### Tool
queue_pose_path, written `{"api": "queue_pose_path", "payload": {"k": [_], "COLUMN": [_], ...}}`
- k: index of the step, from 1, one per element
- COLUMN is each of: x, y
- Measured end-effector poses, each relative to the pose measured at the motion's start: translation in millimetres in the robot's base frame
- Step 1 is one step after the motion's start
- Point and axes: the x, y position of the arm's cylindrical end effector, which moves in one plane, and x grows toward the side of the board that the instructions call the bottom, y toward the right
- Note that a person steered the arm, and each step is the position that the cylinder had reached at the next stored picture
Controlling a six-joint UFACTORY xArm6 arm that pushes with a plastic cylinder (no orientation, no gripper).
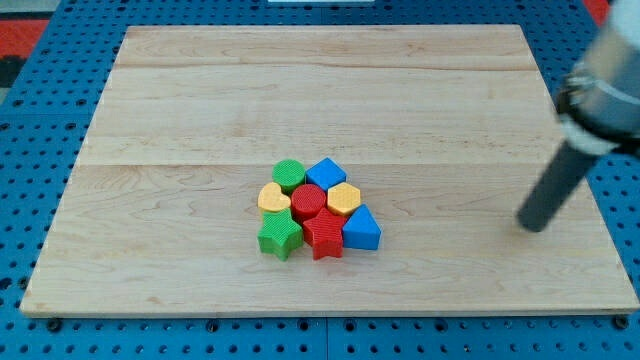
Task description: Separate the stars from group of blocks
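Several blocks sit packed together just below the board's middle. The green star (279,237) is at the group's lower left and the red star (323,236) is beside it at the bottom middle. Around them are a blue triangle (362,229), a yellow heart (273,197), a red cylinder (308,199), a yellow hexagon (343,197), a green cylinder (289,174) and a blue cube (326,172). My tip (535,226) is far to the view's right of the group, near the board's right edge, touching no block.
The wooden board (200,100) lies on a blue pegboard (30,150). The arm's blurred body (605,90) hangs over the board's right edge.
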Motion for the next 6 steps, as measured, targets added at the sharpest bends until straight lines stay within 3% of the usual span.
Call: {"api": "queue_pose_path", "payload": {"k": [1, 2, 4, 6], "x": [9.2, 9.6, 16.3, 16.3], "y": [-83.0, -130.7, -205.7, -226.9]}}
